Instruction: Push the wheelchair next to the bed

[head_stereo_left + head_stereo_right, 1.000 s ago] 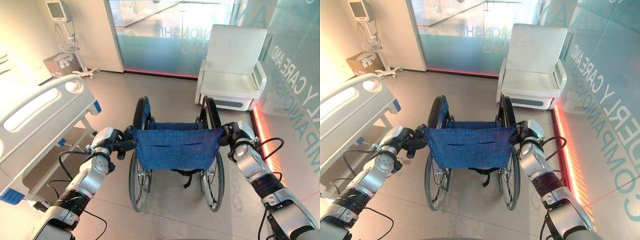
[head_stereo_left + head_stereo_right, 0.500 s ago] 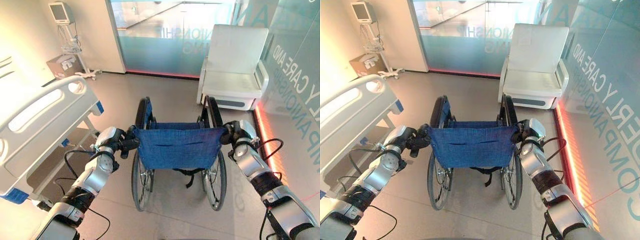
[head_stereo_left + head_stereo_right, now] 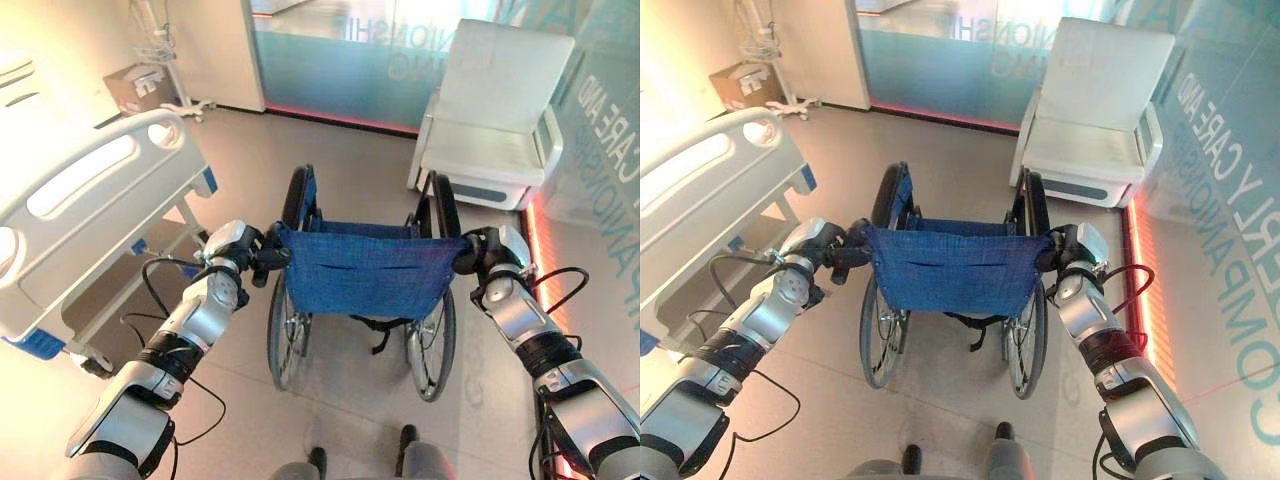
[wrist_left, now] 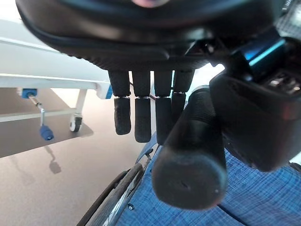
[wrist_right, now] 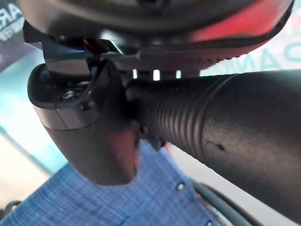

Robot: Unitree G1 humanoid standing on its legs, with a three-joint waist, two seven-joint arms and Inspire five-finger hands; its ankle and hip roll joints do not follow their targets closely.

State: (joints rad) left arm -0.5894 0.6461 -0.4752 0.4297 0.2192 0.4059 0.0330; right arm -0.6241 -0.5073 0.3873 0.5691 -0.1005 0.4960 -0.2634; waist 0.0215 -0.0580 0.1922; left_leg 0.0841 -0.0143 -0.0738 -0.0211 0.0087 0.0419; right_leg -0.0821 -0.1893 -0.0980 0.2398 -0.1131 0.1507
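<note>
A wheelchair [image 3: 365, 275] with a blue cloth back stands in the middle of the floor, facing away from me. The white hospital bed [image 3: 80, 190] lies to its left, its footboard level with the wheelchair's front. My left hand [image 3: 235, 248] grips the left push handle [image 4: 188, 155], fingers [image 4: 141, 117] behind it and thumb in front. My right hand [image 3: 500, 250] is curled round the right push handle [image 5: 211, 127], the thumb [image 5: 89, 136] across the ribbed grip.
A white armchair [image 3: 495, 120] stands ahead on the right, close to the wheelchair's front. Glass walls [image 3: 340, 50] close the far side and the right side. A cardboard box [image 3: 135, 88] and a wheeled stand [image 3: 175, 100] sit in the far left corner. Open floor separates bed and wheelchair.
The camera has advanced and tipped down. The wheelchair has rolled forward alongside the bed, nearer the armchair. Both hands keep their hold on the handles.
</note>
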